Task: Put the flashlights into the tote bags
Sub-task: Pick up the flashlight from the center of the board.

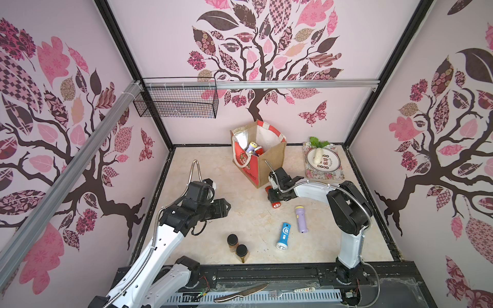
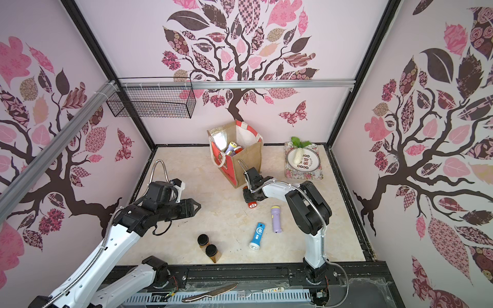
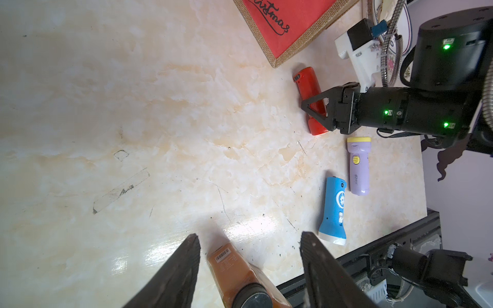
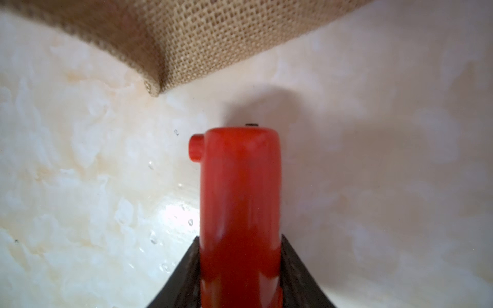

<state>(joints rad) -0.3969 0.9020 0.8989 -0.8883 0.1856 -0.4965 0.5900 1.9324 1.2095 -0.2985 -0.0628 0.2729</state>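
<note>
Your right hand (image 4: 240,238), at centre frame, is closed across the body of the red flashlight (image 4: 240,184) lying on the table (image 1: 240,221), a sideways grip that should lift it level. Your left hand (image 3: 250,234) hovers half open and empty at left, well apart. The tote bag (image 1: 269,160) stands just above-left of the grasp, its jute corner near the flashlight's tail, so rise before crossing its rim; the lilac flashlight (image 1: 301,218) and blue flashlight (image 1: 284,236) lie on open table lower right.
</note>
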